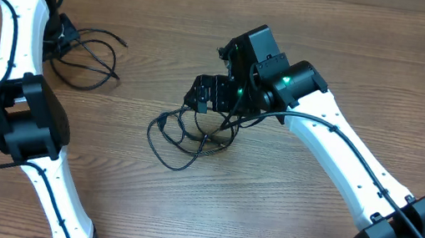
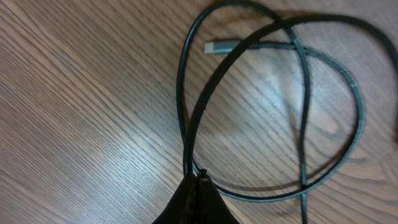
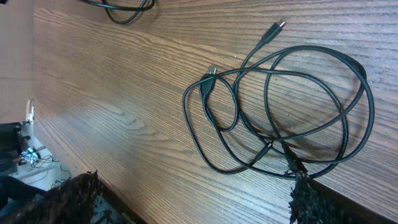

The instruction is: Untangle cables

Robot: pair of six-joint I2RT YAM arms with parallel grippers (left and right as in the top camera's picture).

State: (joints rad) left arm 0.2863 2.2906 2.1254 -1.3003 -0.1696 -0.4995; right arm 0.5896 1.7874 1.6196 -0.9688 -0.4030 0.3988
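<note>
One black cable (image 1: 105, 33) lies in loose loops at the far left. In the left wrist view this cable (image 2: 186, 124) runs into my left gripper (image 2: 199, 179), which is shut on it above the table; its silvery plug (image 2: 217, 46) rests on the wood. My left gripper (image 1: 64, 38) sits beside those loops. A tangle of black cables (image 1: 202, 140) lies mid-table. My right gripper (image 1: 203, 96) hovers at its far edge, open. In the right wrist view the tangle (image 3: 268, 148) spreads ahead of my right gripper (image 3: 186, 199); neither fingertip (image 3: 305, 193) touches a strand, nothing sits between the fingers.
The wooden table (image 1: 335, 36) carries both arms' white links at left and right. Small plug ends (image 3: 277, 26) stick out of the tangle. The table edge (image 3: 37, 124) shows in the right wrist view, with clutter beyond it.
</note>
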